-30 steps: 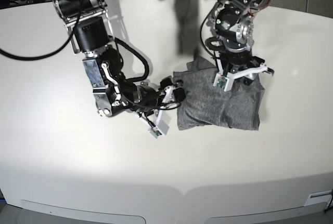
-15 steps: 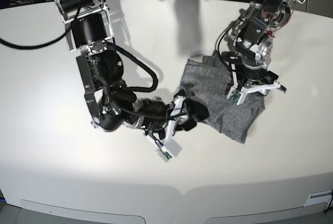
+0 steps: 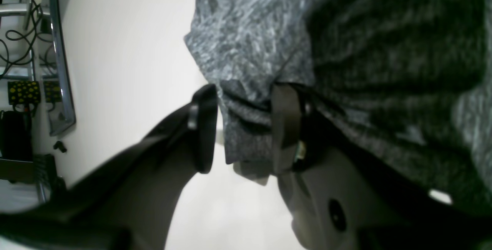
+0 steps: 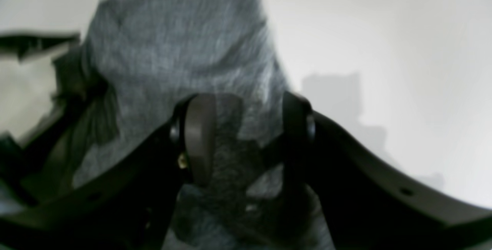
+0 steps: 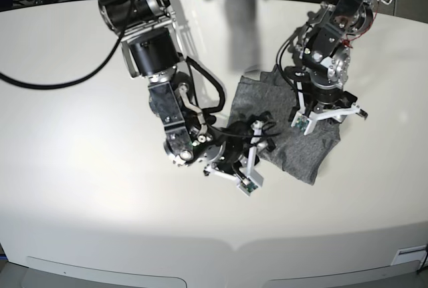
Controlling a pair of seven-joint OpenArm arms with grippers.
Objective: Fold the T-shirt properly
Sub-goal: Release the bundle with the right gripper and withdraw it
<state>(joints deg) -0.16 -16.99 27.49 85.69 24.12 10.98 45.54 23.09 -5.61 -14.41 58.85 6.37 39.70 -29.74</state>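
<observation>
The grey T-shirt (image 5: 287, 131) lies bunched on the white table (image 5: 80, 188), at about 3 o'clock from the table's middle in the base view. The left gripper (image 3: 244, 127) has its jaws part open at the shirt's edge, no cloth pinched between the pads. The right gripper (image 4: 246, 138) is part open above the same fabric, at the shirt's 8 o'clock corner in the base view; this wrist view is blurred.

A plain white table (image 5: 80, 188) fills the scene — black cables (image 3: 17, 23) tangled beyond its edge.
</observation>
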